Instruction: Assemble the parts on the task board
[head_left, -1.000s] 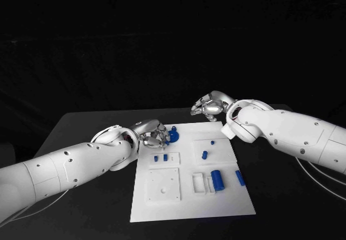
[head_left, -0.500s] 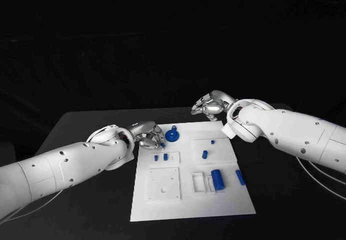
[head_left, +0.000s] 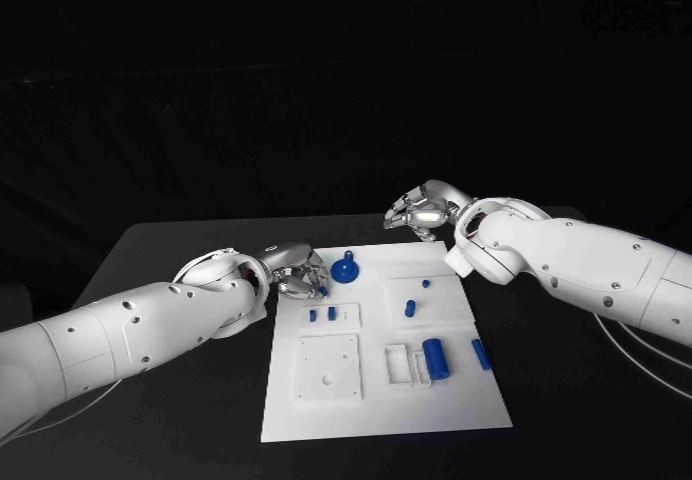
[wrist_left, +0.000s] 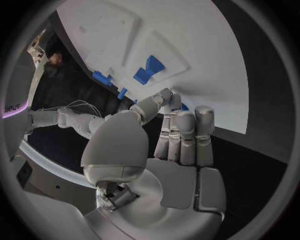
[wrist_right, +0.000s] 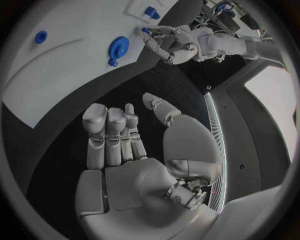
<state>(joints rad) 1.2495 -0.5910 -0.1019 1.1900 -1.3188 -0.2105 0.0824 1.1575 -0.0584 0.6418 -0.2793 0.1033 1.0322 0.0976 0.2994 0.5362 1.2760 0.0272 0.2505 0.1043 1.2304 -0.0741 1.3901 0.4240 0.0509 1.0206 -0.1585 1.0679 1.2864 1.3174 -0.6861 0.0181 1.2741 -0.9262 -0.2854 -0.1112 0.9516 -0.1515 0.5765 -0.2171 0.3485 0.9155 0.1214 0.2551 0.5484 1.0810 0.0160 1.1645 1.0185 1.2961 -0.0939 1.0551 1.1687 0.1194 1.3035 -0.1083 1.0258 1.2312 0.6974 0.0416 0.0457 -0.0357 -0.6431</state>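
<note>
White task board (head_left: 378, 400), no readable writing.

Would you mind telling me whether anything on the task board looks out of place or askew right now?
Nothing stands out. The task board lies flat on the table, the round blue part sits near its far edge, and the other blue parts on it rest in or beside their recesses. The left hand holds a small blue part; the right hand holds nothing.

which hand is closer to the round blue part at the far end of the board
Left. The left hand sits just beside the round part, at the board's edge; the right hand hovers farther off, beyond the far edge.
</note>
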